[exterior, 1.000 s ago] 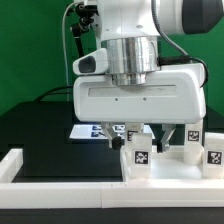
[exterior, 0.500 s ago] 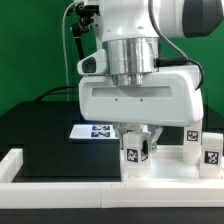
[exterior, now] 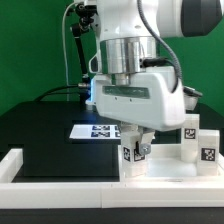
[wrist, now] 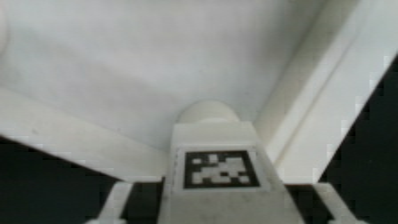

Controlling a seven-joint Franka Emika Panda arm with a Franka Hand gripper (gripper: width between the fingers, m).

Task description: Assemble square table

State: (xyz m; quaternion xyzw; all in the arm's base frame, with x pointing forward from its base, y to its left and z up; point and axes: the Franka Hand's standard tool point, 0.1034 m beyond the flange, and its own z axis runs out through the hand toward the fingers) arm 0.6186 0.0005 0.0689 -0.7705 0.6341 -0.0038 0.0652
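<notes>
My claw (exterior: 136, 140) is pinched on a short white table leg (exterior: 134, 153), jaws pressed against its sides with the tagged face of the leg showing between them. In the exterior view the leg hangs upright under my wrist, its black-and-white tag facing the camera, and its lower end is at or just above the white square tabletop (exterior: 165, 170); I cannot tell whether it touches. Through my wrist camera the same leg (wrist: 217, 150) fills the middle of the picture, rounded end pointing away from me, tag plain on its flat face, and behind it lies the pale surface of the tabletop (wrist: 107, 70) with its raised rim running beside the leg. Two more tagged legs (exterior: 198, 142) stand on the tabletop at about three o'clock from my claw, well apart from the one I hold, close to each other. Behind my claw, at about eleven o'clock, the marker board (exterior: 92, 131) lies flat on the black table (exterior: 40, 135). A long white wall piece (exterior: 60, 189) runs along the front edge at about seven o'clock, with its short end rising at the exterior view's left. A green backdrop stands behind everything.
</notes>
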